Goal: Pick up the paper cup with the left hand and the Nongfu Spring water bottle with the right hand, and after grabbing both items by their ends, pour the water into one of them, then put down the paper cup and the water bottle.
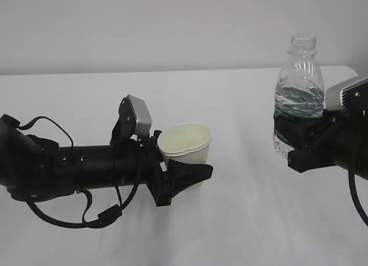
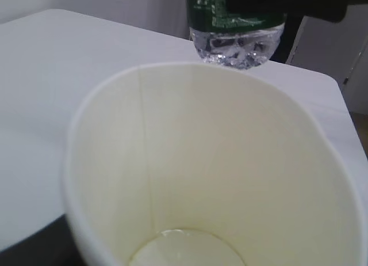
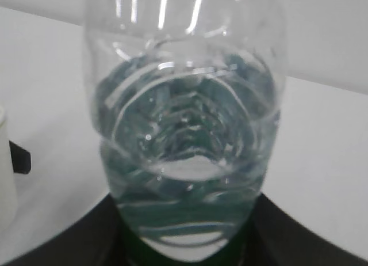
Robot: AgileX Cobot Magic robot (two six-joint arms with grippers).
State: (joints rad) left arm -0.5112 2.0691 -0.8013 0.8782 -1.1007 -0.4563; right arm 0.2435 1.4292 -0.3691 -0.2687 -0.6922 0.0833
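Note:
The paper cup [image 1: 185,144] is upright on the left, mouth open upward, with my left gripper [image 1: 187,161] shut on its lower part. In the left wrist view the cup [image 2: 218,162] fills the frame, with a faint glint at its bottom edge. To the right and higher is the Nongfu Spring water bottle [image 1: 298,87], upright and capless. My right gripper [image 1: 299,142] is shut on its green label band. Water [image 3: 184,162] fills about half of the bottle. The bottle's base [image 2: 236,47] shows beyond the cup's rim. Cup and bottle are apart.
The white table [image 1: 241,220] spreads under both arms, against a plain pale wall. Its far right edge and rounded corner [image 2: 333,87] show in the left wrist view. Black cables [image 1: 86,220] loop under the left arm.

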